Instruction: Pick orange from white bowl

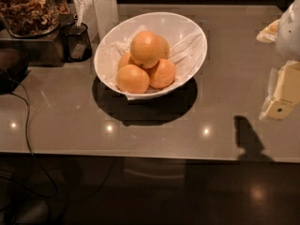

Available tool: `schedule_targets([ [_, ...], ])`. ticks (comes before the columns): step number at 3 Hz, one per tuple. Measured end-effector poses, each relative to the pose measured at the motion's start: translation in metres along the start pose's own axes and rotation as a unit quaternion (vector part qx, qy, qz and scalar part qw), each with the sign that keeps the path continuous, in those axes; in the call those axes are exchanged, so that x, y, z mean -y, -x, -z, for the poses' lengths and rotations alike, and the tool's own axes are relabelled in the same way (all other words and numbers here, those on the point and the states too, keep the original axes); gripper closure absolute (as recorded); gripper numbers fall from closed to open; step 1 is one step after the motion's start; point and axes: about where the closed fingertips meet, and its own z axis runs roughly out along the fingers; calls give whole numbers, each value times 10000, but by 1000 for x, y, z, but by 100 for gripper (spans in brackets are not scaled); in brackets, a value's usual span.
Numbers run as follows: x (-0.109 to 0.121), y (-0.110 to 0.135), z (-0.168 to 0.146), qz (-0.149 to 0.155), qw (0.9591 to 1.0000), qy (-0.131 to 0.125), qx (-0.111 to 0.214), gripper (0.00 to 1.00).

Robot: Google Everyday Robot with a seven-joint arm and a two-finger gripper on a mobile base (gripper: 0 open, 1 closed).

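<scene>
The white bowl (187, 32) stands on the counter midway across the view, tilted, lined with crumpled white paper. It holds several oranges. The orange (144, 48), the largest and palest, sits on top of the pile, with deeper-orange ones in front of it (132, 78) and to its right (162, 73). My gripper (281, 96), cream-coloured, hangs at the right edge of the view above the counter. It is well to the right of the bowl, touches nothing and holds nothing that I can see.
A black mesh cup (77, 41) stands just left of the bowl. A glass jar of nuts (28, 8) sits on a raised block behind it. A cable (27, 125) trails over the counter's left part and front edge (140, 154).
</scene>
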Motion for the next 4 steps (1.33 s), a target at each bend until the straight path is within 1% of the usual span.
schedule_targets([
  [1,0,0,0,0,10000,0,0,0],
  [2,5,11,1,74,9998,-13,189,0],
  [3,20,43,-5,250,9985,39,495,0],
  [4,36,79,-19,397,9960,134,793,0],
])
